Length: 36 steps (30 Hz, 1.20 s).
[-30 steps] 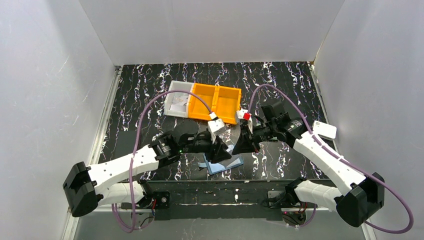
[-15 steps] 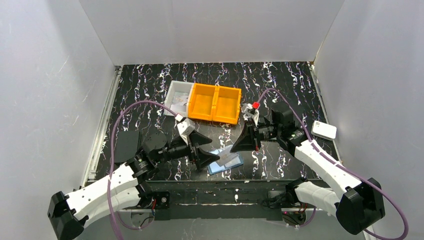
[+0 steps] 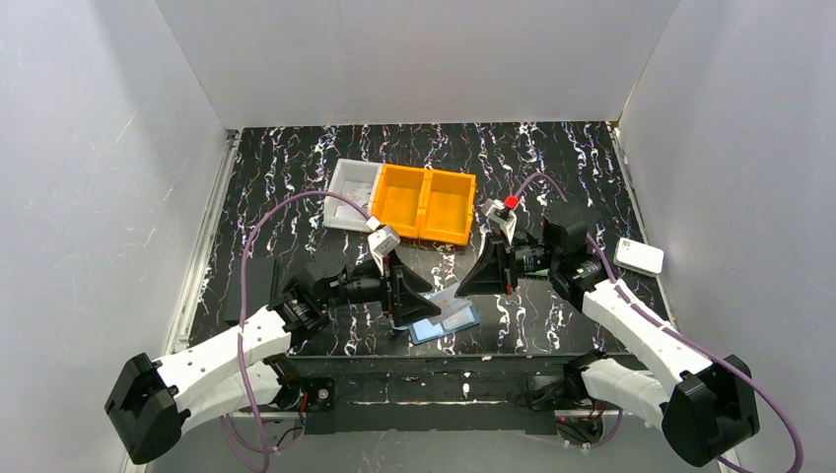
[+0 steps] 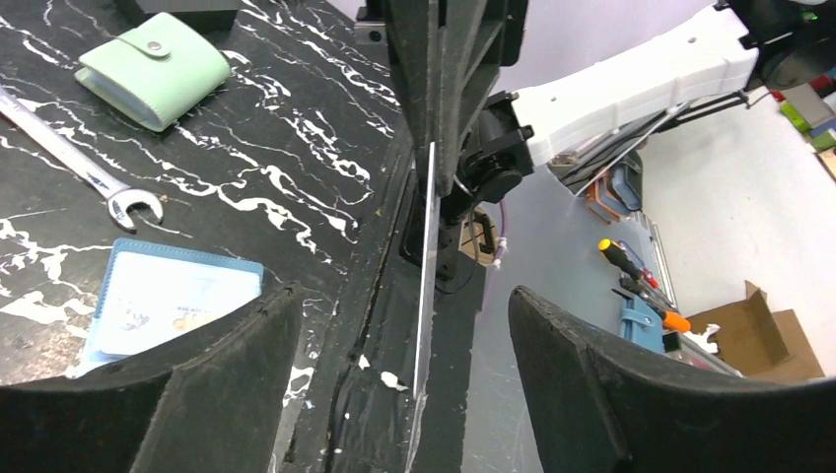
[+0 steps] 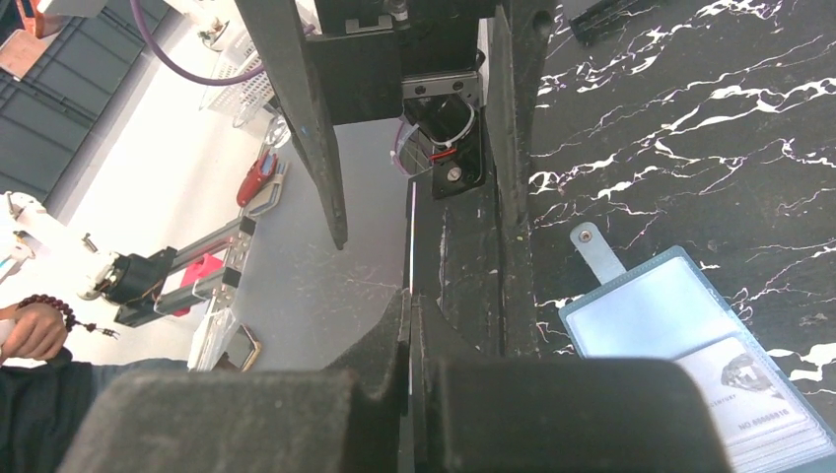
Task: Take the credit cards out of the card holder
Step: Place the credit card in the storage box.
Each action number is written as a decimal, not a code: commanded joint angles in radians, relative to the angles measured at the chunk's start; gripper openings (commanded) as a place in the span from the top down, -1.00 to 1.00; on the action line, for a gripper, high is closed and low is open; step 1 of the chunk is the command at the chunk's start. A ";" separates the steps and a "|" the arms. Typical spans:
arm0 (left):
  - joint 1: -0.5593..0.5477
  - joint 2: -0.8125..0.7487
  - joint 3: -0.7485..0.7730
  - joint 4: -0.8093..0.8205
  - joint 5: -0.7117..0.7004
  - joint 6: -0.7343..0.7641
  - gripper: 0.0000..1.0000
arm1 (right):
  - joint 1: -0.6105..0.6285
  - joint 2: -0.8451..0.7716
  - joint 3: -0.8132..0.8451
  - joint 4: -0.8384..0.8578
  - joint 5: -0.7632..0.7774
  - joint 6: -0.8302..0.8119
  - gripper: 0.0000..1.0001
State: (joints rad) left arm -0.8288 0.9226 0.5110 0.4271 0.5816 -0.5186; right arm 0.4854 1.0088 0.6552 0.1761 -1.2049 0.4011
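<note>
Since 0.5 s ago, we note the left arm has swung in toward the centre and its gripper now sits closer to the right one; the right arm has risen slightly and the card tip has lifted off the holder.

Right gripper (image 5: 411,315): jaws pressed together on 1 credit card (image 3: 448,294). In the right wrist view we see the card edge-on as a thin pale line running out from between the fingertips. It is held in the air, above and just beyond the holder's far edge.

Left gripper (image 4: 399,299): jaws wide apart. In the left wrist view the card's edge stands between the 2 fingers; neither finger appears to touch it.

Card holder (image 5: 641,317): lies open and flat on the table (image 3: 296,168), close to the near edge, light blue inside facing up. Its snap tab (image 5: 594,252) sticks out from the middle of 1 edge. A second card (image 5: 754,394) sits in the holder's pocket, printed face up.

Nearby: a green pouch (image 4: 153,67), snapped shut, and a wrench (image 4: 74,148) lie on the table beside the holder, apart from it. An orange bin (image 3: 424,204) stands further back.
</note>
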 commanded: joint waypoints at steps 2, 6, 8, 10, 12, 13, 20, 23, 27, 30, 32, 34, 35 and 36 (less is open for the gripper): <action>0.011 0.011 0.038 0.062 0.068 -0.023 -0.29 | -0.004 -0.002 -0.005 0.069 -0.013 0.022 0.97; 0.013 0.034 0.045 0.062 0.095 -0.029 -0.10 | -0.004 0.003 -0.003 0.071 -0.014 0.022 0.97; 0.015 0.050 0.052 0.064 0.108 -0.029 0.03 | -0.004 0.005 -0.004 0.071 -0.013 0.020 0.97; 0.018 0.069 0.063 0.062 0.121 -0.031 0.17 | -0.004 0.006 -0.006 0.071 -0.013 0.019 0.97; 0.022 0.088 0.080 0.062 0.144 -0.028 0.58 | -0.005 0.008 -0.008 0.069 -0.012 0.018 0.97; 0.025 0.097 0.086 0.063 0.159 -0.023 1.00 | -0.005 0.008 -0.008 0.067 -0.011 0.015 0.97; 0.108 0.090 0.204 -0.295 0.257 0.268 1.00 | -0.005 0.039 0.106 -0.393 0.031 -0.434 -0.05; 0.121 0.098 0.380 -0.777 0.093 0.658 1.00 | -0.006 0.103 0.238 -0.726 0.129 -0.779 -0.83; 0.133 0.118 0.532 -1.135 -0.129 1.105 1.00 | -0.021 0.182 0.290 -0.856 0.235 -0.936 -0.96; 0.183 0.145 0.608 -1.239 -0.246 1.311 1.00 | -0.077 0.174 0.208 -0.717 0.232 -0.910 -0.96; 0.290 0.202 0.696 -1.302 -0.228 1.384 1.00 | -0.126 0.161 0.161 -0.660 0.235 -0.908 -0.97; 0.391 0.284 0.791 -1.344 -0.197 1.435 1.00 | -0.165 0.172 0.119 -0.618 0.206 -0.913 -0.97; 0.427 0.341 0.835 -1.359 -0.180 1.458 1.00 | -0.186 0.185 0.108 -0.601 0.180 -0.911 -0.97; 0.459 0.380 0.874 -1.371 -0.165 1.483 1.00 | -0.204 0.203 0.112 -0.607 0.168 -0.918 -0.96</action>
State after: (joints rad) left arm -0.4896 1.1740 1.2503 -0.7742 0.4252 0.7322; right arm 0.3397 1.1854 0.7918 -0.4866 -0.9920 -0.4599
